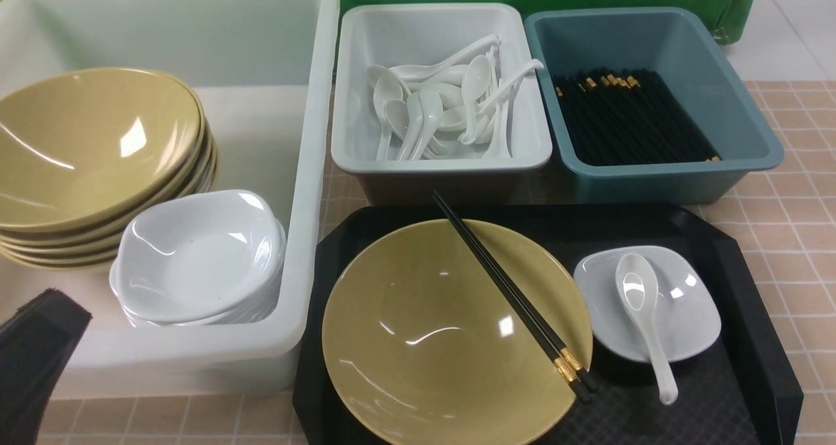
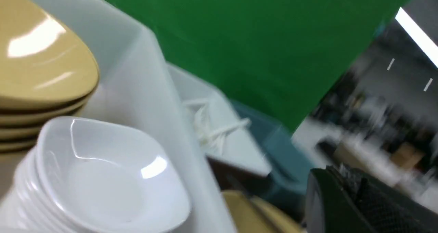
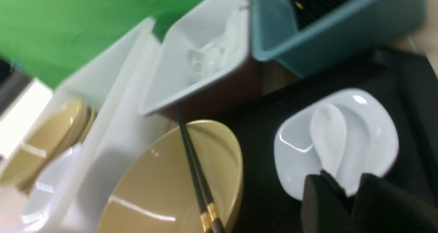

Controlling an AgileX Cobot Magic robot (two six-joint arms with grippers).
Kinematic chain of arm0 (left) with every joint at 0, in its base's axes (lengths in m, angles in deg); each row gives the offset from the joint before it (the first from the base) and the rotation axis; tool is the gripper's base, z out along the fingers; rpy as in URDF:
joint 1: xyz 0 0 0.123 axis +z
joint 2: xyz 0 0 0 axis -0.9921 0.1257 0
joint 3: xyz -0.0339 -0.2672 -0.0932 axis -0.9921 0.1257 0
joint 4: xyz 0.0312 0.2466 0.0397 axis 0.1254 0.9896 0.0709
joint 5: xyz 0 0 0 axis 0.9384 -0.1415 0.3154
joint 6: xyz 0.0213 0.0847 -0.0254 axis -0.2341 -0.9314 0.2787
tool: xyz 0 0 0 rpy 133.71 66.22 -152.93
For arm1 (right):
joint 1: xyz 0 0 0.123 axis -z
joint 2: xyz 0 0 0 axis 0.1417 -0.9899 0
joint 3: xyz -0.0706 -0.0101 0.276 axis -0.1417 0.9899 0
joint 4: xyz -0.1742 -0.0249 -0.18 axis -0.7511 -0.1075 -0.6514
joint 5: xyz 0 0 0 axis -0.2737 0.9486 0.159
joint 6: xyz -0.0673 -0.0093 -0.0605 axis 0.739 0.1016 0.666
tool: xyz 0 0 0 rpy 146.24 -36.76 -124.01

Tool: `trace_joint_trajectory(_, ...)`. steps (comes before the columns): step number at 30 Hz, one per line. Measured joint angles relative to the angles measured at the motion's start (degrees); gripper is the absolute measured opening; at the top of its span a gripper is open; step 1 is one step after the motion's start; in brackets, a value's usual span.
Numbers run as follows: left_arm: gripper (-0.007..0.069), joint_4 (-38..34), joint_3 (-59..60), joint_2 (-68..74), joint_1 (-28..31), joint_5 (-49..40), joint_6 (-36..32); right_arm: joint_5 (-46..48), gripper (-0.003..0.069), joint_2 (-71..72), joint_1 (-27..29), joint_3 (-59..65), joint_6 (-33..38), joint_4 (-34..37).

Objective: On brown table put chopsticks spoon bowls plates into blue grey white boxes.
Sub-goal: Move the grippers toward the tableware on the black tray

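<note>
An olive-yellow bowl [image 1: 418,347] sits on the black tray [image 1: 751,340] with a pair of black chopsticks [image 1: 509,295] lying across it. Beside it a white spoon [image 1: 643,308] rests in a small white plate [image 1: 692,314]. My right gripper [image 3: 345,181] hangs short of the plate, jaws a little apart and empty; the front view does not show it. My left gripper [image 1: 46,321] is shut and empty by the near corner of the white tub [image 1: 307,170]. The tub holds stacked bowls [image 1: 85,151] and stacked plates [image 1: 196,255].
The grey bin [image 1: 353,79] holds several spoons and the blue bin [image 1: 751,105] several chopsticks, both behind the tray. The tiled brown table [image 1: 797,223] shows to the right. A green screen stands at the back.
</note>
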Motion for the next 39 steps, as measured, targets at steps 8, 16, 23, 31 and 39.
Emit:
trace_joint_trajectory(8,0.0001,32.0,-24.6,29.7,-0.7,-27.4,0.2,24.5,0.0036,-33.0,-2.4,-27.3,28.1,-5.1)
trace_joint_trajectory(16,0.0001,39.8,-37.1,48.8,-18.3,-33.1,0.0,35.5,0.0036,-52.3,-11.6,-42.3,37.5,-6.7)
trace_joint_trajectory(23,0.0001,45.7,-42.2,58.3,-32.2,-32.4,1.4,34.5,0.0046,-65.6,-21.8,-52.3,33.3,-11.0)
trace_joint_trajectory(31,0.0001,46.0,-38.3,56.6,-33.4,-32.2,2.2,34.9,0.0197,-80.5,-29.0,-63.7,29.8,-13.9)
trace_joint_trajectory(39,0.0001,44.1,-28.7,51.7,-33.4,-26.7,2.5,38.6,0.0503,-92.6,-29.4,-71.7,21.0,-19.0)
